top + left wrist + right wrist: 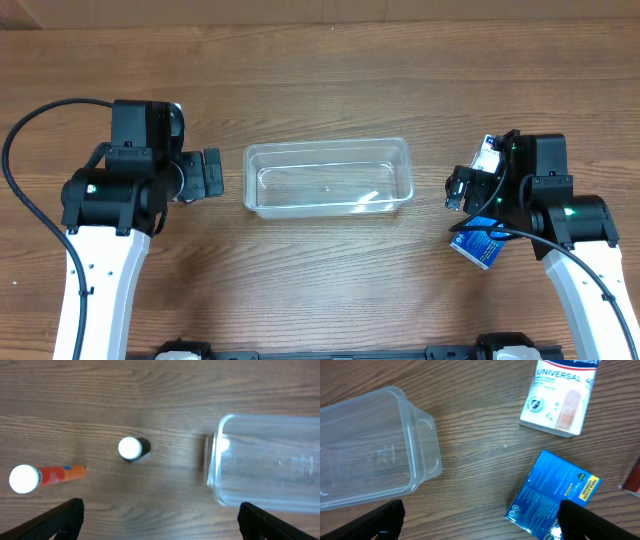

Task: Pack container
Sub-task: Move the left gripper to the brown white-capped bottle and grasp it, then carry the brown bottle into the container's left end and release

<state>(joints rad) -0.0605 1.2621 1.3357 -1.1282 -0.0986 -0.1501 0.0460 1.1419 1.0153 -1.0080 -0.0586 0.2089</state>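
Brown wood-grain table (320,70) filled every view, and a paler strip ran along its far edge in the overhead view; little else of the room showed. On it the container (328,178), clear and with nothing in it, lay lengthwise at the middle, between the two arms.

Left gripper (212,172) hung just beside the container's left short end, not touching it. Its dark fingers (60,520) were spread wide apart and held nothing. From the left wrist camera, the tub's rounded end sat toward the right-hand finger, clear of both. An orange tube (55,476) with a white cap stood upright, and a small dark bottle (132,449) with a white cap stood near it.

Right gripper (456,190) sat near the container's right end, with a gap of bare wood between. Its fingers (375,520) were likewise parted and gripped nothing. A white plaster box (559,400) and a blue box (552,494) lay flat on the wood, apart from the tub.
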